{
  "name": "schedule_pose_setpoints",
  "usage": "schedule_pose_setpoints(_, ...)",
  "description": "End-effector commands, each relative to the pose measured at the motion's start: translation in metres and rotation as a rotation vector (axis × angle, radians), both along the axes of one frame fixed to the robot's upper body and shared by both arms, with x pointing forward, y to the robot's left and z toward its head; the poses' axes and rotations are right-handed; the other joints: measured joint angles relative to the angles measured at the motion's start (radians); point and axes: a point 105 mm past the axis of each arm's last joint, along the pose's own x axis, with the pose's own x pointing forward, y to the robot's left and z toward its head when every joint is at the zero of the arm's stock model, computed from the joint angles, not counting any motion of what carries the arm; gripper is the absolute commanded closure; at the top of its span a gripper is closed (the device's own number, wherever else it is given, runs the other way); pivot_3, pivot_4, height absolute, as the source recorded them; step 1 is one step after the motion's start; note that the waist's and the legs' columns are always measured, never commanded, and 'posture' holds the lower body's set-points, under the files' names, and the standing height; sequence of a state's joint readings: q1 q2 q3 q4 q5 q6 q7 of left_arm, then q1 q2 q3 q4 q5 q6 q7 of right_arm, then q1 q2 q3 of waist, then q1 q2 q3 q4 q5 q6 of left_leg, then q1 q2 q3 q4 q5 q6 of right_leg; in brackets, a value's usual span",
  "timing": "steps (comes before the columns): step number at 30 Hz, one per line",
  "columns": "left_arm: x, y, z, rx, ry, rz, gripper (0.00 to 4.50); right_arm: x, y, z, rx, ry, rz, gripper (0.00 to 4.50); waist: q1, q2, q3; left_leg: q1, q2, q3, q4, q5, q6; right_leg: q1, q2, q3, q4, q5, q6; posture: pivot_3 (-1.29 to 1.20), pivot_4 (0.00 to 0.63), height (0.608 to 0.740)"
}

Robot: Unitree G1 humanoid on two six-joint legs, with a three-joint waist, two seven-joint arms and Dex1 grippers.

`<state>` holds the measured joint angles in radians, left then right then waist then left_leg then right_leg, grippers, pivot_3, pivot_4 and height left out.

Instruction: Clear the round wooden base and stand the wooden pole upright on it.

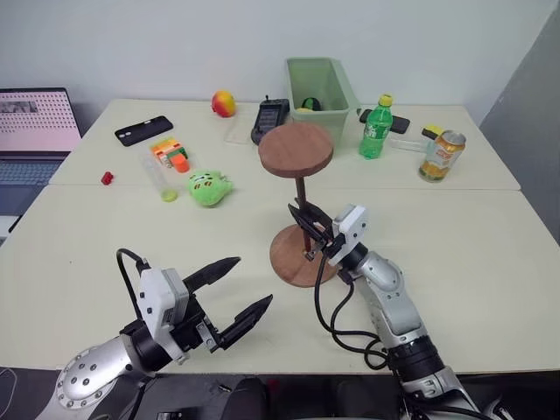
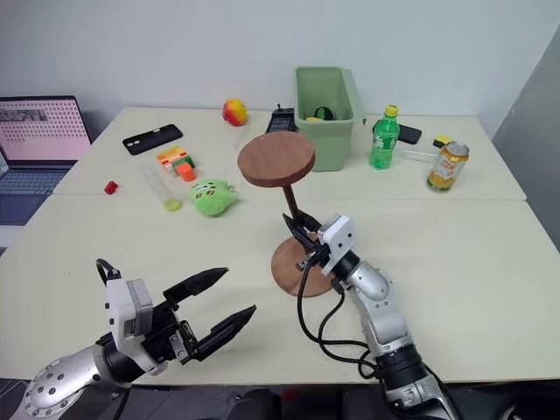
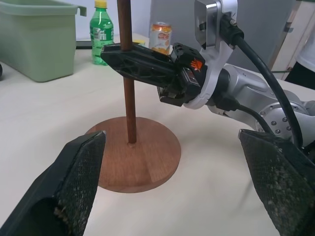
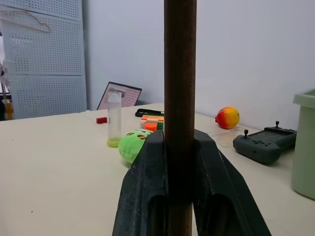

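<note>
1. Two end effectors worked over the pale worktop (image 1: pixel 490 262); the right end effector (image 1: pixel 308 229) was clamped shut on the wooden pole (image 1: pixel 302 206), its fingers pinching the rod partway up.
2. Standing upright, the wooden pole had its lower end at the centre of the round wooden base (image 1: pixel 293 258), with its dark disc at the top.
3. Nearer the robot, the left end effector (image 1: pixel 238 296) hovered with its fingers spread wide, holding nothing, apart from the base.
4. Farther back lay a green plush toy (image 1: pixel 208 187), a green bin (image 1: pixel 320 96), a green bottle (image 1: pixel 377 128) and a can (image 1: pixel 440 156).
</note>
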<state>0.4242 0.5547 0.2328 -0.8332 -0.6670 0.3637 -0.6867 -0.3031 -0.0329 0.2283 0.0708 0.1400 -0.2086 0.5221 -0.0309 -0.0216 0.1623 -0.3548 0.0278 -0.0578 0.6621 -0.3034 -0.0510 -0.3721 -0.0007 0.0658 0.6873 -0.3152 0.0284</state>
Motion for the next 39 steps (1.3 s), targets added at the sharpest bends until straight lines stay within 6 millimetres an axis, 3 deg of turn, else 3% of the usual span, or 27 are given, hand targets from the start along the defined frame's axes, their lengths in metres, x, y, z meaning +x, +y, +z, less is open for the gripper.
schedule_pose_setpoints(1,-0.004,-0.003,0.01,-0.001,-0.043,-0.021,0.0,-0.002,0.002,-0.025,-0.027,0.107,-0.004,4.25,0.0,0.0,0.0,0.0,0.0,0.0,0.0,0.0,0.0,0.0,0.0,0.0,0.0,0.0,0.0,0.0,0.15,0.74)
schedule_pose_setpoints(27,-0.005,-0.004,0.015,0.0,-0.043,-0.018,0.0,0.004,0.008,-0.027,-0.011,0.095,-0.019,4.25,-0.003,0.0,0.0,0.0,0.001,0.0,-0.001,0.0,0.0,0.0,0.0,0.0,-0.002,0.0,0.0,0.0,0.15,0.74)
schedule_pose_setpoints(34,-0.005,-0.004,0.016,0.004,-0.043,-0.017,0.0,-0.005,0.0,-0.063,-0.12,0.136,-0.018,4.25,-0.002,0.001,-0.001,0.0,0.001,0.0,-0.001,0.0,0.0,0.0,0.0,0.0,-0.003,0.0,0.0,0.0,0.15,0.74)
schedule_pose_setpoints(39,-0.003,-0.004,0.018,0.005,-0.043,-0.016,0.0,0.002,-0.003,-0.079,-0.155,0.217,-0.039,4.25,-0.002,0.003,-0.007,0.0,0.001,0.0,-0.002,0.0,0.0,0.001,0.0,0.0,-0.005,0.0,0.0,0.0,0.15,0.74)
